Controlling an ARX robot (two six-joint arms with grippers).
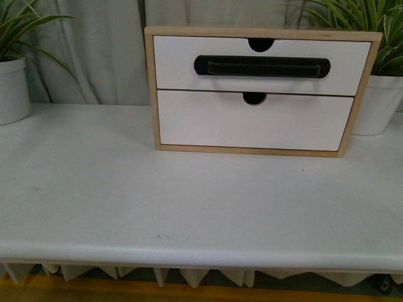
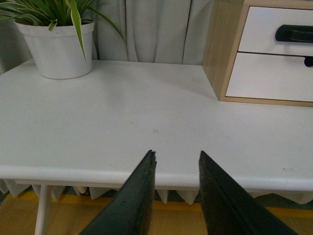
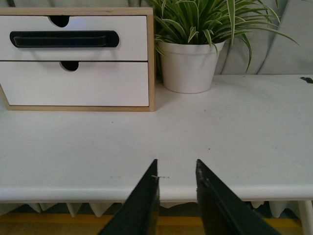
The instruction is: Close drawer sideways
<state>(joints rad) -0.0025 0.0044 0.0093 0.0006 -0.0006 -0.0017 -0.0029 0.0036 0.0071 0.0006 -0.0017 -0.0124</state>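
The front view shows neither arm, only the white bench (image 1: 189,207) with the wood-framed cabinet (image 1: 150,88) standing at its back, a potted plant on either side. The drawer (image 1: 261,65), the upper of two, carries a long black handle (image 1: 261,66) and a notch in its top edge; its front looks about level with the frame, though its right end seems to sit slightly proud, and I cannot tell for sure. The plain lower drawer (image 1: 252,123) sits flush. The left wrist view adds the cabinet's wooden side and the left pot (image 2: 57,46) standing well apart from it, while the right wrist view shows the right pot (image 3: 188,66) just beside the cabinet's other side. No brand, label or writing is readable anywhere. The left claw (image 2: 177,159) hangs by the bench's front edge, its fingers a little apart, holding nothing and touching nothing. The right claw (image 3: 177,166) is likewise slightly parted and empty at the front edge, far from the drawer.
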